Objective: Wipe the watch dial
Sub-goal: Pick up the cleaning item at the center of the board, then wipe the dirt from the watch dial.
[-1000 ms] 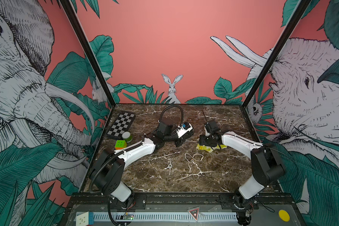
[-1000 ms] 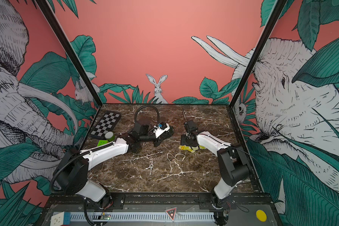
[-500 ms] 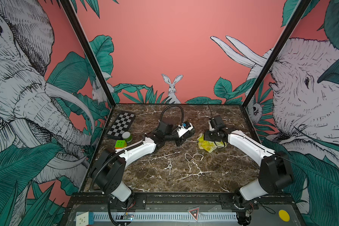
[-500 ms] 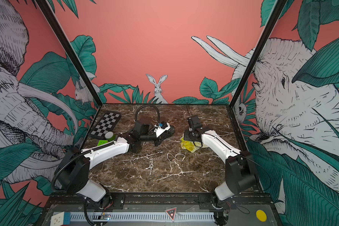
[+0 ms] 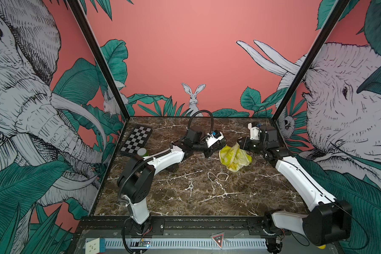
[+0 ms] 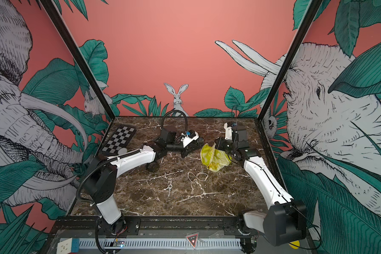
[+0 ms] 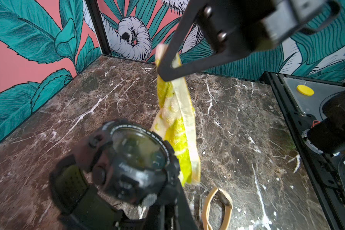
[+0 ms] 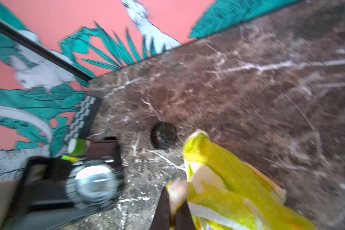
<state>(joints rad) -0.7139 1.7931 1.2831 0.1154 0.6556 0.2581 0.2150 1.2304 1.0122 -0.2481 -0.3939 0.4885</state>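
Left wrist view: my left fingers (image 7: 184,213) clamp the watch (image 7: 127,173) above the table (image 7: 237,123); my right fingers (image 7: 207,59) pinch the yellow cloth (image 7: 175,123), which hangs just beside the dial (image 7: 137,153). Wiping looks not yet begun, so next I should press the cloth across the dial.

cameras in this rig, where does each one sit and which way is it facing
Both top views: high at the front, looking down toward the back wall across the table; left arm and right arm both show.
Left wrist: on the left arm, looking past the left gripper at its watch; the right gripper dangles the cloth beyond.
Right wrist: on the right arm, blurred, looking along its shut fingers at the cloth.
Shared: both wrist views show watch and cloth.
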